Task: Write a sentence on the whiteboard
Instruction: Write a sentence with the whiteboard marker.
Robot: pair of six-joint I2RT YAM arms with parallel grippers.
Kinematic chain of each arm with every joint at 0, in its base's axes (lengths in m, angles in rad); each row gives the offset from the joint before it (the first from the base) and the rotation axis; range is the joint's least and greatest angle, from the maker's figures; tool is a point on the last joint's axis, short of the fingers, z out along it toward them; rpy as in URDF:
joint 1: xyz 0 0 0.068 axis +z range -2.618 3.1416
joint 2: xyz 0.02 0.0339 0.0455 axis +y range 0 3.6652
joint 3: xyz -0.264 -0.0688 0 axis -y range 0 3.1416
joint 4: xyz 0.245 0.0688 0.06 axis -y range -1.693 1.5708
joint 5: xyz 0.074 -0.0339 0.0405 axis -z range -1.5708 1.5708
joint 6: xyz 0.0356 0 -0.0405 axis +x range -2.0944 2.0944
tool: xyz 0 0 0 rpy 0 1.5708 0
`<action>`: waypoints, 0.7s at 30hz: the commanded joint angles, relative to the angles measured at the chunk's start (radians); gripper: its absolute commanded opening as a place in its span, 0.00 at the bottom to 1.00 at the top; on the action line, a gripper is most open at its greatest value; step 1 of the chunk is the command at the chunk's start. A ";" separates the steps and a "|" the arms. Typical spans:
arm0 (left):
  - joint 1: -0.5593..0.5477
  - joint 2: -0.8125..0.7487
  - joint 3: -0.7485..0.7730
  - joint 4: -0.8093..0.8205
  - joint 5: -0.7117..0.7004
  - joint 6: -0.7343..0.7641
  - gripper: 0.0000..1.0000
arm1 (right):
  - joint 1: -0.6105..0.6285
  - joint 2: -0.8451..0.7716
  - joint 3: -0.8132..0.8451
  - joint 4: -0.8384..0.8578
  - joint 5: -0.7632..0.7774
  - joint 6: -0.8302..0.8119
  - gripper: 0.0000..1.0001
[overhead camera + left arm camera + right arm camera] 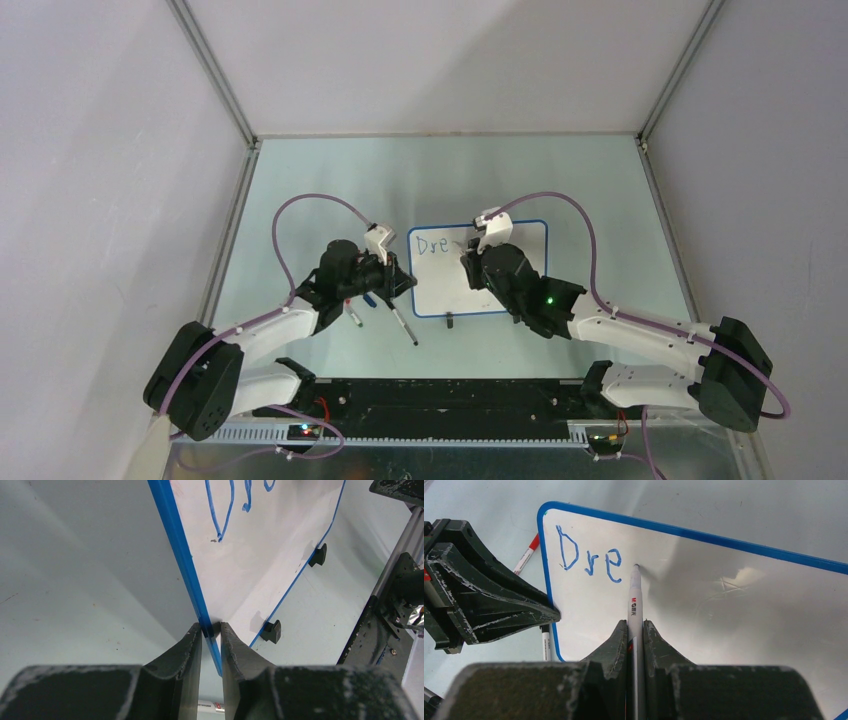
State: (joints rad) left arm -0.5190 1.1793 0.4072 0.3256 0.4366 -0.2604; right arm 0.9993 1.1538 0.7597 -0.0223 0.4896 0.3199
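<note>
You have a pale green table (300,180) boxed in by plain grey-white walls, with both arms reaching in from the near edge. The whiteboard (437,285) lies at the middle of the table, long edges running left to right. Its two black clip feet (272,631) are on the near long edge.

Your left gripper (211,629) is clamped on the board's blue rim. One finger sits on each side of the left short edge, close to the near corner.

Your right gripper (636,625) is closed tight on a white marker (634,600), which points away from the wrist. Its tip rests on the board just right of the last letter.

The sentence (588,557) reads only "Dre", in blue, in the board's far left corner. The rest of the white surface is bare and glossy and shows some glare.

Two loose pens lie on the table by the left gripper. A red-capped pen (526,555) is left of the board. A thin dark-tipped pen (403,325) is just off the near left corner.
</note>
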 commanded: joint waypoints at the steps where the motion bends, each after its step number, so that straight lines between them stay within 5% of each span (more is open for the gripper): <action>1: -0.008 -0.012 0.016 0.016 0.000 0.025 0.24 | -0.007 -0.010 0.038 -0.008 0.028 0.017 0.00; 21: -0.009 -0.015 0.015 0.015 0.000 0.027 0.24 | -0.020 -0.006 0.039 -0.011 0.008 0.026 0.00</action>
State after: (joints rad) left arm -0.5190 1.1793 0.4072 0.3256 0.4358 -0.2600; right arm 0.9920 1.1538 0.7601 -0.0349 0.4885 0.3405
